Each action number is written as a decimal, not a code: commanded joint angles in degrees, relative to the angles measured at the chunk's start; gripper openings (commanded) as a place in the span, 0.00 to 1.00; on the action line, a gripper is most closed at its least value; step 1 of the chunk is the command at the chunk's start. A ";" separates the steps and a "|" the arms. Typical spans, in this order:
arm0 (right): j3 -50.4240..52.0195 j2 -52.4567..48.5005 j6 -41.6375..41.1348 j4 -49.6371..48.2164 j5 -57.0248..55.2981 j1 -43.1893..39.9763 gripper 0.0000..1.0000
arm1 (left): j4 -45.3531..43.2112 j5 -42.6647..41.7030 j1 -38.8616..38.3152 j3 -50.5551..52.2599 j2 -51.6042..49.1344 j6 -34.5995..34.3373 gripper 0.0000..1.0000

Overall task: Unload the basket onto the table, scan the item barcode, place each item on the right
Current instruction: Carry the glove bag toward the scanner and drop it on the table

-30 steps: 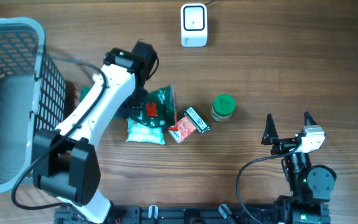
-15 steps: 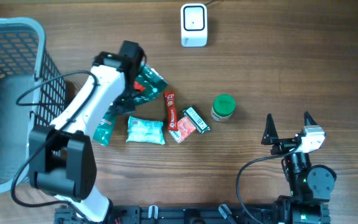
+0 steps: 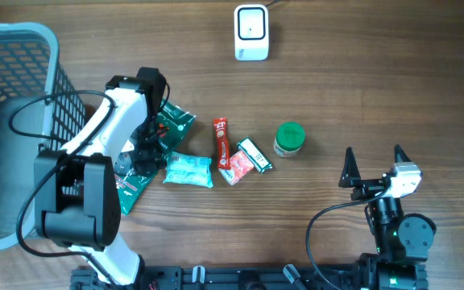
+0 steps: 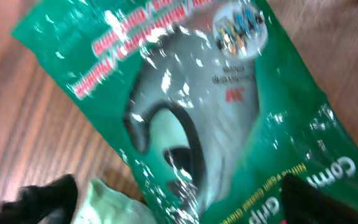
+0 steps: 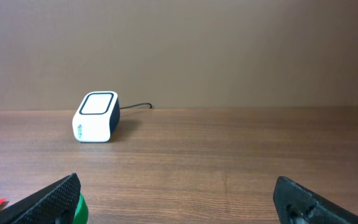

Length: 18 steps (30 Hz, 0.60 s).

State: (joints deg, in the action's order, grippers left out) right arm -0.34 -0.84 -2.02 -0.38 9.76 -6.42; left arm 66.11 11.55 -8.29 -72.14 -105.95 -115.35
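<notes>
1. While the left claw [image 4: 179, 198] stands wide open and grasps nothing, the green packet [image 4: 185, 112] lies on the tabletop [image 3: 361, 89] directly beneath it, left of centre in the overhead view.
2. Its long axis runs diagonally, upper left to lower right in the wrist view.
3. The right claw [image 3: 374, 165], also open and empty, sits in the lower right, well apart; the left arm is far nearer.
4. The scanner [image 3: 250, 32] waits at top centre, up and right of the packet.

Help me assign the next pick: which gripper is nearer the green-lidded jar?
Right. The right gripper stands open with only bare table between it and the jar; the left gripper is over the green packet, past the other packets.
</notes>
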 commanded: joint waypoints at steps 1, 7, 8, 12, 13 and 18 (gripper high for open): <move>0.04 0.20 0.46 -0.20 -0.96 0.20 1.00 | -2.99 -4.24 0.22 0.26 2.36 6.88 1.00; 0.04 0.20 0.48 -0.20 -0.96 0.20 1.00 | -5.11 -1.73 0.15 -3.13 10.95 21.84 1.00; 0.04 0.20 0.46 -0.20 -0.96 0.20 1.00 | -5.60 -0.37 0.09 -3.98 13.09 25.22 1.00; 0.04 0.20 0.48 -0.20 -0.96 0.20 1.00 | -11.47 5.29 -1.49 -5.31 22.05 38.95 1.00; 0.04 0.20 0.46 -0.20 -0.96 0.20 1.00 | -13.81 6.88 -2.27 -5.31 24.70 42.91 1.00; 0.04 0.20 0.46 -0.20 -0.96 0.20 1.00 | -26.64 15.19 -8.26 -5.31 37.40 62.45 1.00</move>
State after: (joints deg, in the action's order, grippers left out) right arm -0.36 -0.84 -2.02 -0.40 9.76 -6.42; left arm 44.27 18.68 -13.08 -76.47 -75.64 -70.28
